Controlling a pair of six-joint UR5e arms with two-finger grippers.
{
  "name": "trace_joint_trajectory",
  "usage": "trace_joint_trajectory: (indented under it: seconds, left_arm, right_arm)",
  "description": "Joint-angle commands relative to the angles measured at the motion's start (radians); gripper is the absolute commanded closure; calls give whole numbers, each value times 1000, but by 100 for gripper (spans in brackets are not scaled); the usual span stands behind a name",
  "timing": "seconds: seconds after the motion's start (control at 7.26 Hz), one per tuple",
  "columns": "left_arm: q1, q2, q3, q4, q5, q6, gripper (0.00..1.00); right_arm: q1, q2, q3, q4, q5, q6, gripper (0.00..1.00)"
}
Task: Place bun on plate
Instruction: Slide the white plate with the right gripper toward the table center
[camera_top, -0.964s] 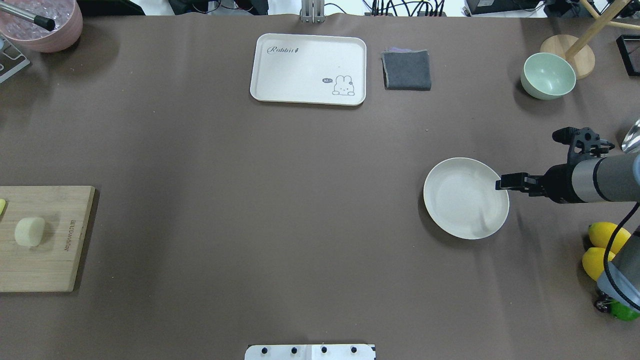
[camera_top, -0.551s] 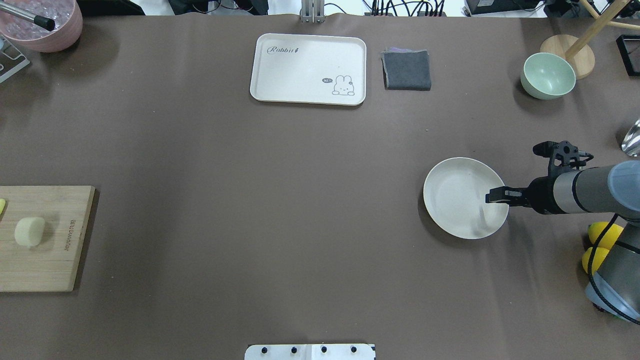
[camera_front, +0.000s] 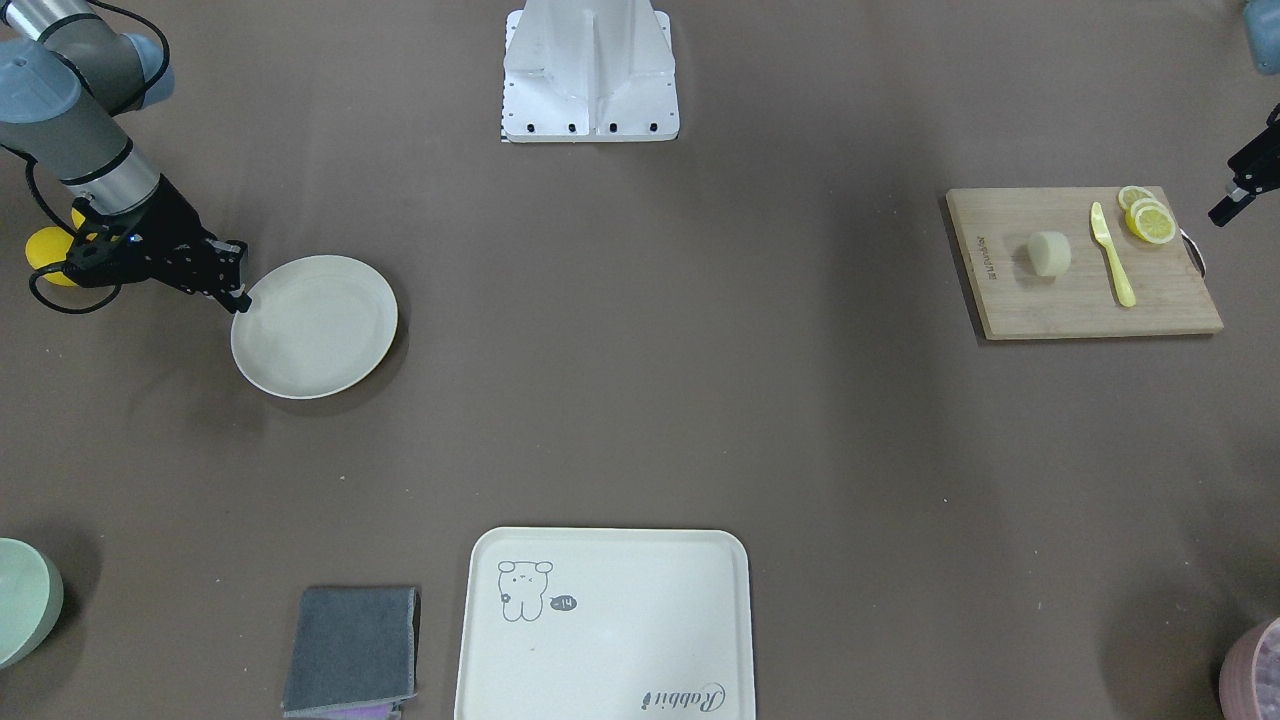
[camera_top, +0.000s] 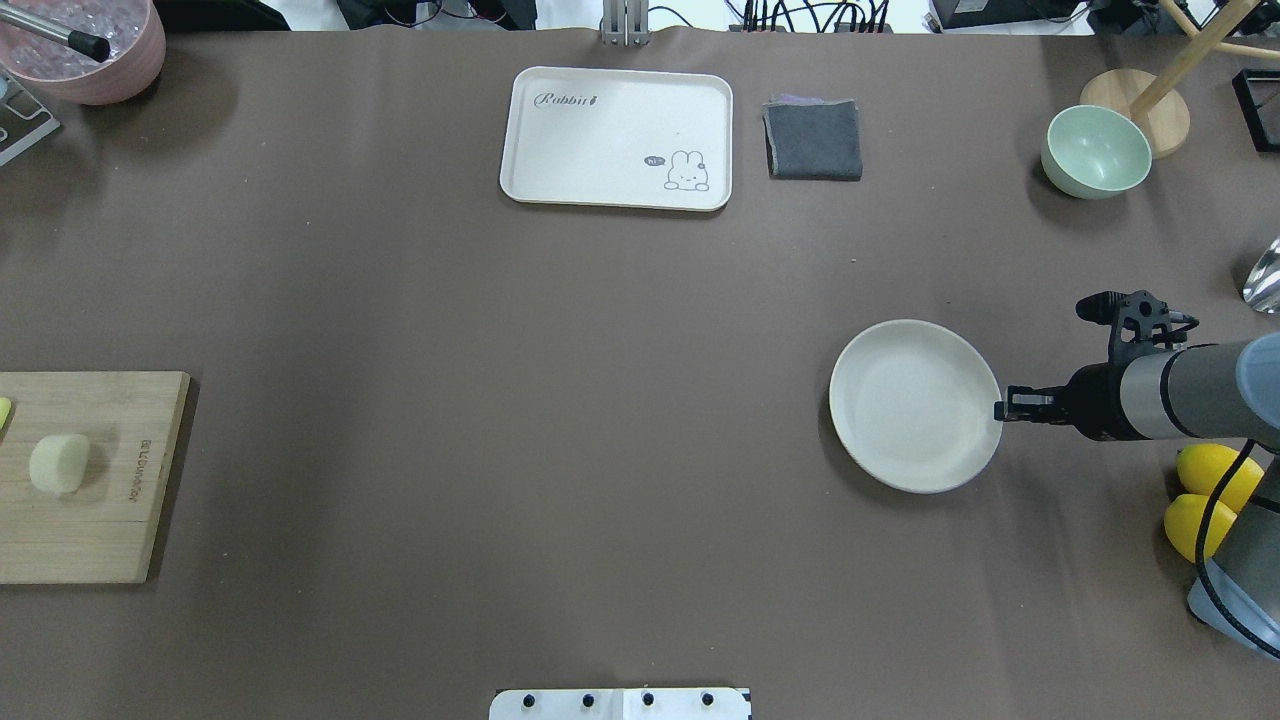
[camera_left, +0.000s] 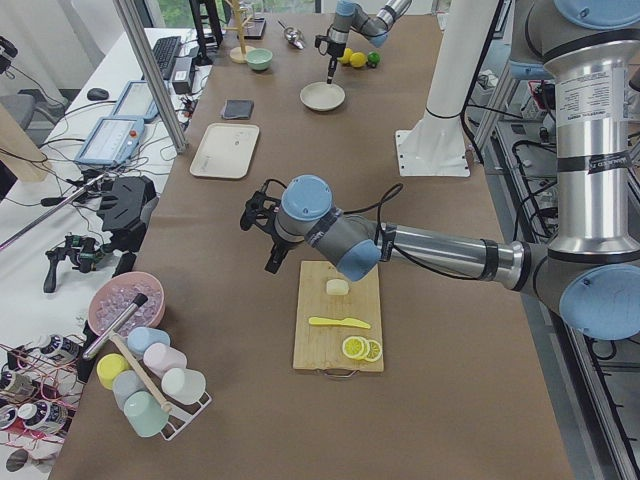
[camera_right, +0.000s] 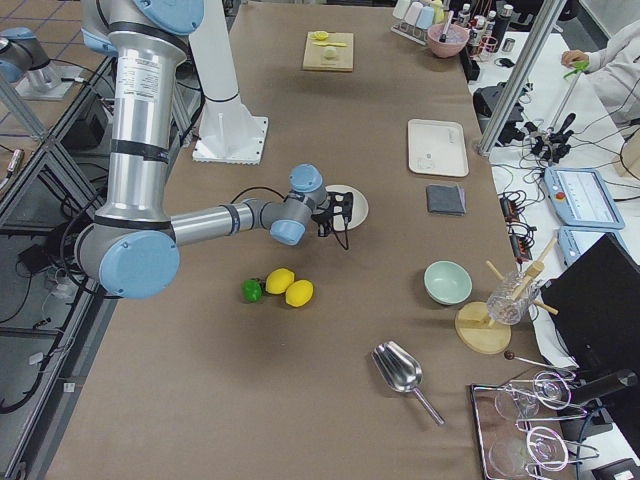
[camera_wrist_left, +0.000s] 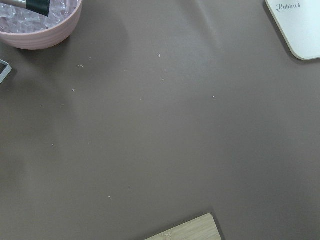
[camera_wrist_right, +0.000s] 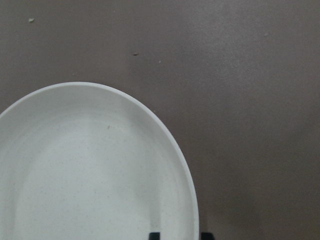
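At the table's right end, your right gripper (camera_top: 999, 411) sits at the rim of the plate (camera_top: 900, 400), 1 fingertip (camera_wrist_right: 154, 236) inside and 1 outside; you cannot tell whether they pinch it. Your left gripper (camera_front: 1225, 208) hovers beside the board (camera_front: 1050, 310), jaws wide open. The bun (camera_front: 1049, 253) lies on that board, well apart from the plate. A loose hold could let the plate slip or tip if dragged.

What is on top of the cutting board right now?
The bun, a yellow knife and lemon slices lie on the cutting board, the bun apart from the knife. Most of the board surface is bare.
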Motion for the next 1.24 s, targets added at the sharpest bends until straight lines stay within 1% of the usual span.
trace_joint_trajectory:
  seconds: [0.0, 0.14, 0.28, 0.55, 0.83, 0.96, 1.1]
  left_arm:
    - [33, 34, 14, 5, 22, 2, 2]
    - [68, 60, 13, 5, 74, -17, 2]
    - [107, 68, 8, 4, 99, -79, 2]
    - [166, 68, 4, 1, 101, -159, 2]
    - [238, 70, 5, -57, 104, -252, 2]
    - [292, 73, 8, -117, 120, -338, 2]
    - [368, 74, 8, -175, 190, -432, 2]
  right_arm:
    - [-5, 20, 11, -5, -6, 30, 100]
    - [-10, 52, 12, -8, -14, 82, 100]
    - [-39, 101, 32, -62, -55, 131, 100]
    - [-129, 261, 122, -318, -151, 268, 100]
    - [-235, 415, 124, -482, -271, 372, 100]
    - [-295, 463, 117, -509, -326, 418, 100]
    - [-346, 503, 106, -523, -384, 445, 100]
